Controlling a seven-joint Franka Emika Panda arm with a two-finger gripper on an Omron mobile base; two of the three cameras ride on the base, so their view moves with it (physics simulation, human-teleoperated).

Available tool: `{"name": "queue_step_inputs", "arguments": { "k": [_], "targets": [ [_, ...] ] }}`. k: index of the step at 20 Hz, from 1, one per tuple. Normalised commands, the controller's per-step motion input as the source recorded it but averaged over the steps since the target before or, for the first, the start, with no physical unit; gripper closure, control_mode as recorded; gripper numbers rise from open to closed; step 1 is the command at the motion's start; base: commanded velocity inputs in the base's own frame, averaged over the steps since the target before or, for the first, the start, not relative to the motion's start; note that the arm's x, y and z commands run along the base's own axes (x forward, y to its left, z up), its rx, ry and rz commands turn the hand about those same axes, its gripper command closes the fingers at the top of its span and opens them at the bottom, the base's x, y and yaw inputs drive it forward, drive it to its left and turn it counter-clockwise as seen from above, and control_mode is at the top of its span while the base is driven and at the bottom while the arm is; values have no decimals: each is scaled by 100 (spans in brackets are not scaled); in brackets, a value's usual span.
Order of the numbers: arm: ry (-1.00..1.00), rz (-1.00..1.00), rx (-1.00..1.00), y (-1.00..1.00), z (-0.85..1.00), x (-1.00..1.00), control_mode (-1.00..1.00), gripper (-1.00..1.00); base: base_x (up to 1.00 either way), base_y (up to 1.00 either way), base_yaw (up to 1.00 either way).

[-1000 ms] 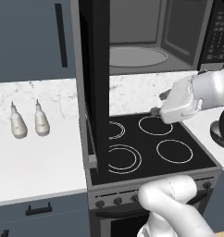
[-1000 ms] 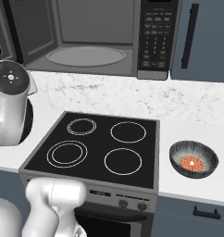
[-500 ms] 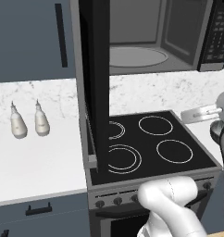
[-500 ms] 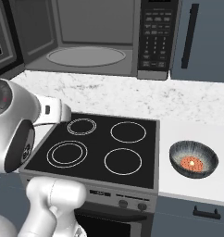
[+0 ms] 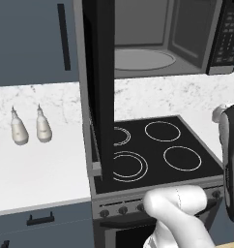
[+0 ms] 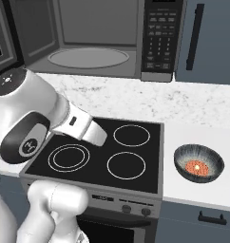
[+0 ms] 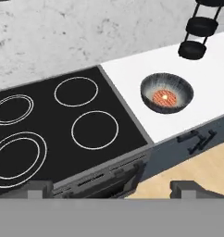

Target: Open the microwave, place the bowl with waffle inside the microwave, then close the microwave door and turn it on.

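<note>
The microwave [image 5: 153,43] [image 6: 93,42] stands open above the stove, its turntable plate [image 6: 88,58] bare. The microwave door [image 5: 97,82] juts out edge-on toward me on the left. On the white counter right of the stove rests the ribbed dark grey bowl [image 6: 198,163] [image 7: 167,92], with the orange-brown waffle [image 6: 196,167] [image 7: 164,97] in it. My gripper [image 7: 111,189] is open and holds nothing. It looks down from above the stove's front edge, and the bowl lies well ahead and to the right of its fingertips [image 7: 37,187].
The black stovetop [image 6: 102,152] [image 7: 63,125] lies under the microwave. Two pale bottles [image 5: 29,128] stand on the left counter. A blue-grey cabinet with a black handle [image 6: 196,28] is right of the keypad [image 6: 159,38]. A black stacked rack [image 7: 202,28] stands beyond the bowl.
My arm has swung away from the stove's back right: its hand has left the left base view, and its wrist now reaches over the stove's left burners. The bowl has stayed put.
</note>
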Motion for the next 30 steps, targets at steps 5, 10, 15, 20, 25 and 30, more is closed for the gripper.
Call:
{"name": "queue_step_inputs", "arguments": {
  "k": [5,10,15,20,25,30],
  "targets": [
    [23,-43,21,-100,-7,-2,-100,-100,0,0,0],
    [11,-41,24,-99,-20,2,-100,-100,0,0,0],
    [2,-17,22,-87,-59,22,-100,-100,0,0,0],
    [-10,0,15,-49,-77,64,-100,-100,0,0,0],
    [0,-4,15,-66,-61,42,-100,-100,0,0,0],
    [4,-20,8,-53,-49,24,-100,-100,0,0,0]
  ]
}}
